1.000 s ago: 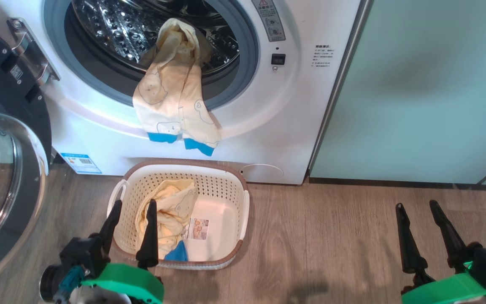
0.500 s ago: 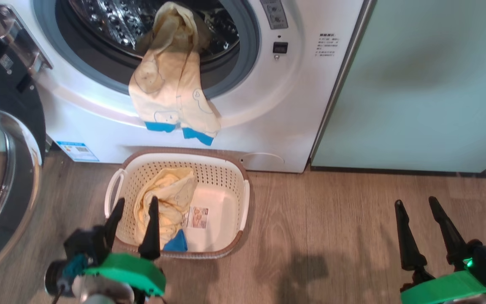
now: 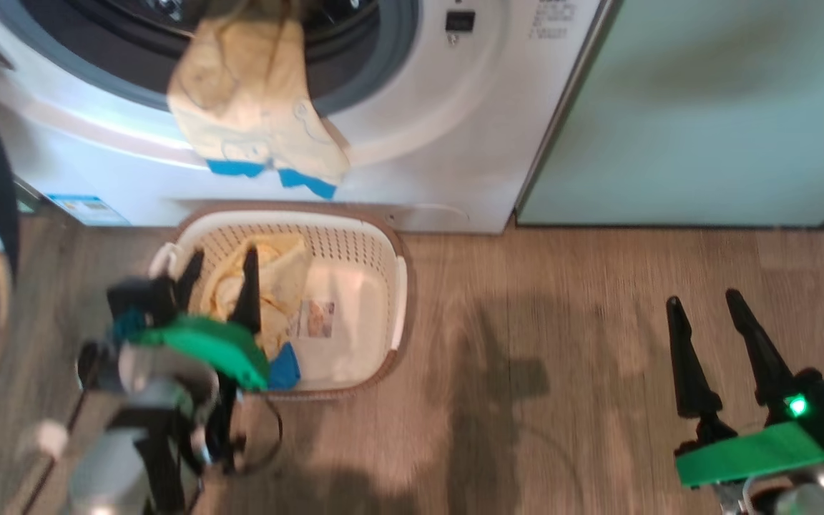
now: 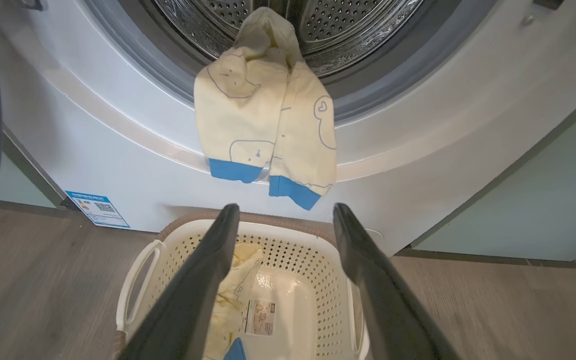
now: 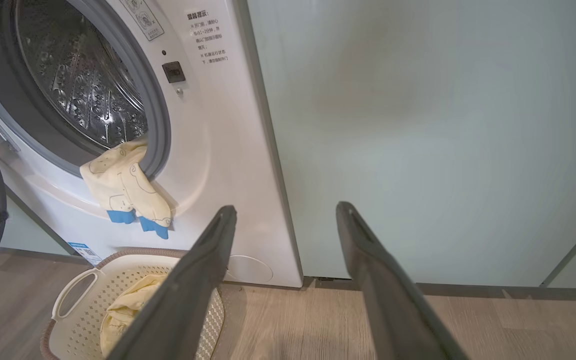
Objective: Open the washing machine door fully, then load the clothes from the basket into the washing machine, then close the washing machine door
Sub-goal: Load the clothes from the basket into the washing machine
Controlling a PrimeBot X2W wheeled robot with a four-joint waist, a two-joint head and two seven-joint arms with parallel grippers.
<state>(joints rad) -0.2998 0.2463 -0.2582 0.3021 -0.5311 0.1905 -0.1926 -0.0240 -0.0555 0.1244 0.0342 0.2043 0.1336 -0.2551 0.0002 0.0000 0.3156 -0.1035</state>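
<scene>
Clothes [image 3: 287, 268] lie bunched along the left side of the basket [image 3: 355, 223], left of centre in the head view, beneath the left hand [image 3: 222, 257]. Its fingers stand wide and empty, pointing toward the washing machine [image 3: 455, 129]. A hanging garment [image 3: 254, 121] droops from its opening just above. The right hand [image 3: 703, 302], equally wide, hovers well apart at lower right over open floor [image 3: 526, 322].

The basket [image 3: 355, 247] sits before the washing machine [image 3: 455, 143], clothes [image 3: 287, 261] inside.

My L gripper [image 3: 222, 257]: jaws wide apart, nothing btwn them. My R gripper [image 3: 702, 298]: same, jaws wide, empty.
</scene>
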